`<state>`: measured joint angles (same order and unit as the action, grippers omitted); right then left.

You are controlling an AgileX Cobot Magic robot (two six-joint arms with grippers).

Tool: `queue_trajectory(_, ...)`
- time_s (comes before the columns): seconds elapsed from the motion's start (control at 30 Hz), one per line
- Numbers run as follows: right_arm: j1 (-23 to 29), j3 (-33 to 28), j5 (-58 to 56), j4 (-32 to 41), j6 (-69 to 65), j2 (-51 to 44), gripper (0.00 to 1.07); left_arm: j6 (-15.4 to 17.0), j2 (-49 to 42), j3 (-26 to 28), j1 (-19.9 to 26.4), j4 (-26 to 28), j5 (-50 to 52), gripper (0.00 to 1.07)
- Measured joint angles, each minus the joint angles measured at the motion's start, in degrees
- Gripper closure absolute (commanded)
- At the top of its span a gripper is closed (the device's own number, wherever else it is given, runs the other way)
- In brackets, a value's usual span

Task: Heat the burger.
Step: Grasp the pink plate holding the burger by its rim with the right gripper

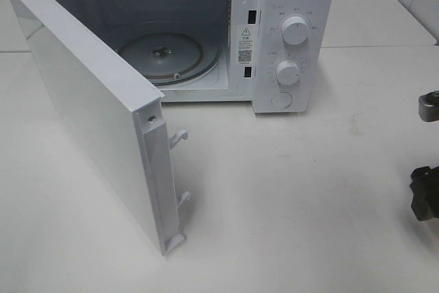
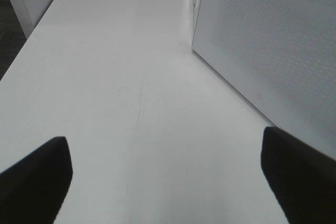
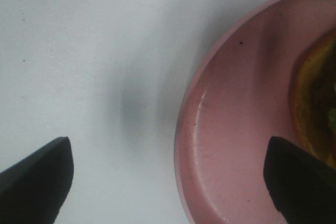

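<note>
Only a slice of the burger shows, golden-brown with a bit of green, at the edge of the right wrist view. It lies on a pink plate on the white table. My right gripper hangs open over the plate's rim, one dark fingertip over bare table and the other over the plate. Neither touches the burger. My left gripper is open over bare table beside the microwave door, with nothing between its fingers. The burger and plate are outside the exterior high view.
The white microwave stands at the back, its door swung far out to the left. Its glass turntable is bare. Two knobs sit on its right panel. Dark parts of my right arm show at the right edge.
</note>
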<state>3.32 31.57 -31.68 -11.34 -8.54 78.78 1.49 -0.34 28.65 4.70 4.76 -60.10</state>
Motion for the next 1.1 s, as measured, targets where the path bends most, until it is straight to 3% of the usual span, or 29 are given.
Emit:
queue_trajectory(0.73,-3.55,0.06,7.73,-0.52,-0.86,13.81,0.25,0.0,0.0,0.0,0.0,0.0,0.0,0.17)
queue_trajectory(0.9,-3.55,0.06,8.94,-0.57,-0.86,14.67,0.4,0.0,0.0,0.0,0.0,0.0,0.0,0.17)
queue_trajectory(0.93,-3.55,0.06,9.0,-0.86,-0.97,14.67,0.51,0.0,0.0,0.0,0.0,0.0,0.0,0.17)
queue_trajectory(0.97,-3.55,0.06,9.0,-0.86,-0.97,14.67,0.51,0.0,0.0,0.0,0.0,0.0,0.0,0.17)
queue_trajectory(1.0,-3.55,0.06,9.05,-1.49,-1.38,14.67,0.61,0.0,0.0,0.0,0.0,0.0,0.0,0.17)
queue_trajectory(1.07,-3.55,0.06,9.11,-1.95,-1.66,14.67,0.67,0.0,0.0,0.0,0.0,0.0,0.0,0.17)
queue_trajectory(1.1,-3.55,0.06,9.11,-2.64,-2.52,14.67,0.78,0.0,0.0,0.0,0.0,0.0,0.0,0.17)
